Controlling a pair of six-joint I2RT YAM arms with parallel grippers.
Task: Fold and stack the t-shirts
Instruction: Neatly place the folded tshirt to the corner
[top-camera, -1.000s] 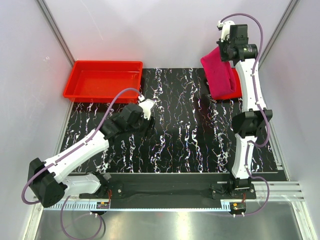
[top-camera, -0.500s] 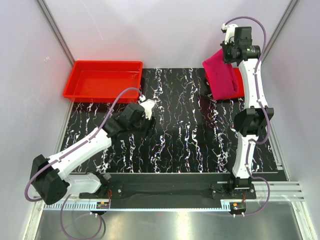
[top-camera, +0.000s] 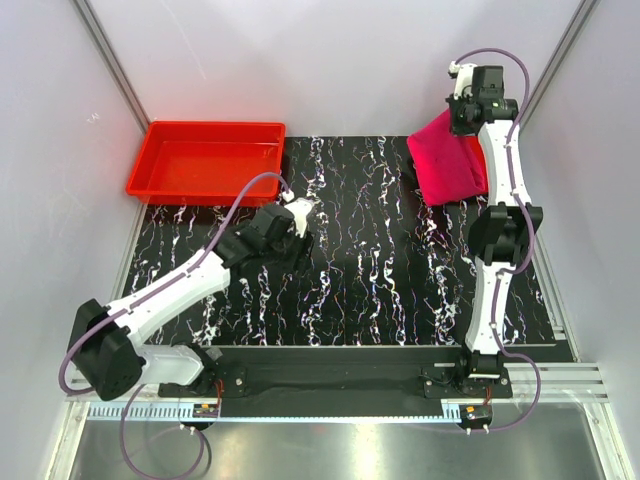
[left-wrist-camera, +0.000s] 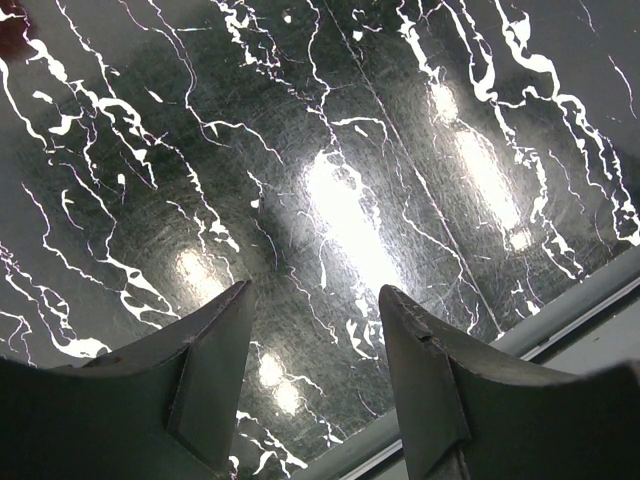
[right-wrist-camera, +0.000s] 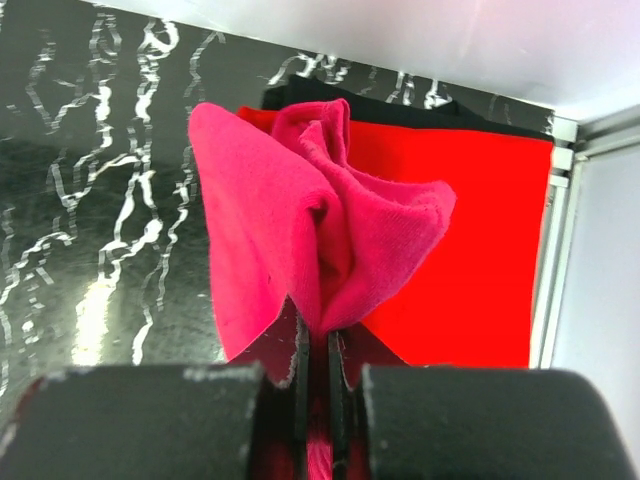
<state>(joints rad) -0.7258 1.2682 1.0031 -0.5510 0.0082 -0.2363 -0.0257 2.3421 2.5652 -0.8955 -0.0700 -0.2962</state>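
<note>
Two tools differ: right tool (right-wrist-camera: 312, 338) clamps the magenta t-shirt (right-wrist-camera: 265, 200) (bunched), left tool (left-wrist-camera: 315, 300) gapes.

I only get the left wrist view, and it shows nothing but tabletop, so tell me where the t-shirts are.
Observer: The magenta-pink t-shirt hangs bunched from the right gripper, which is shut on it, over the far right corner of the table.
Operator: Give me the second one.
Observer: The red t-shirt lies flat on a folded black one below the hanging pink one.
Operator: Now place the tray.
Observer: The red tray sits at the far left corner, beyond your open left gripper.
</note>
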